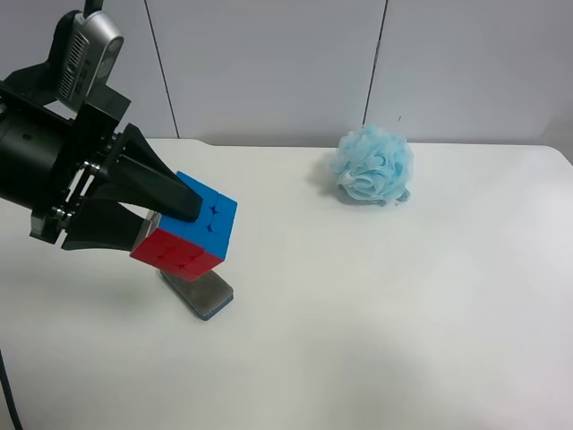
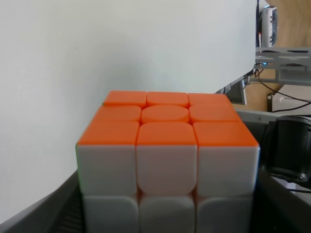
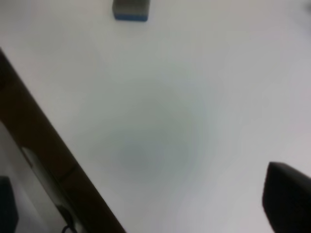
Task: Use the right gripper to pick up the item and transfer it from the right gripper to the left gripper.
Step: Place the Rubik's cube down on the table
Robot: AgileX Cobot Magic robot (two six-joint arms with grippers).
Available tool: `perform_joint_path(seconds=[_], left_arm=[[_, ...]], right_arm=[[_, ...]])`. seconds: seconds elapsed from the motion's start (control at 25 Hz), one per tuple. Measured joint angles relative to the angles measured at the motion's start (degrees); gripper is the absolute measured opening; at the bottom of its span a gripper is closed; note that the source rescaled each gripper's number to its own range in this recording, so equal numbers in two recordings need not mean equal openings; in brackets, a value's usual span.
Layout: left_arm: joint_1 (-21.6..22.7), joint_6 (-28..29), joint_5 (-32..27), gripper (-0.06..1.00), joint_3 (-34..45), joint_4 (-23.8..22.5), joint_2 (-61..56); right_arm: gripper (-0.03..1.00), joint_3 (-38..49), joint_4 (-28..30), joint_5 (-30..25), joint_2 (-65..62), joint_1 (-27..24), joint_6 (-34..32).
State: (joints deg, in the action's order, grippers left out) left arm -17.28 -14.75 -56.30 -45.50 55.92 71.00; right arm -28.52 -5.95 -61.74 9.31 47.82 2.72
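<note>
The puzzle cube (image 1: 201,235), showing blue and red faces, is held off the table between the black pointed fingers of my left gripper (image 1: 166,224), at the exterior high view's left. In the left wrist view the cube (image 2: 167,160) fills the frame with orange and white faces, and a dark finger (image 2: 51,218) flanks it. My right gripper (image 3: 146,208) is out of the exterior high view. Its wrist view shows black fingertips (image 3: 287,196) far apart with nothing between them, above bare white table.
A flat dark-grey sponge block (image 1: 199,291) lies on the white table just below the held cube; it also shows in the right wrist view (image 3: 130,9). A fluffy light-blue pouf (image 1: 374,164) sits at the back. A brown table edge (image 3: 39,141) crosses the right wrist view.
</note>
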Motion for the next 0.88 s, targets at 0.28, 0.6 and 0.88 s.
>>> perform_joint_path(seconds=[0.28, 0.6, 0.88], left_arm=[[0.0, 0.0, 0.0, 0.02, 0.0, -0.12, 0.0], [0.0, -0.71, 0.0, 0.02, 0.0, -0.09, 0.0], [0.0, -1.73, 0.0, 0.02, 0.0, -0.13, 0.0]], right_arm=[[1.0, 0.11, 0.71, 0.38, -0.4, 0.0, -1.27], [1.0, 0.11, 0.63, 0.38, -0.89, -0.89, -1.29], [1.0, 0.16, 0.63, 0.69, -8.83, -15.27, -1.49]])
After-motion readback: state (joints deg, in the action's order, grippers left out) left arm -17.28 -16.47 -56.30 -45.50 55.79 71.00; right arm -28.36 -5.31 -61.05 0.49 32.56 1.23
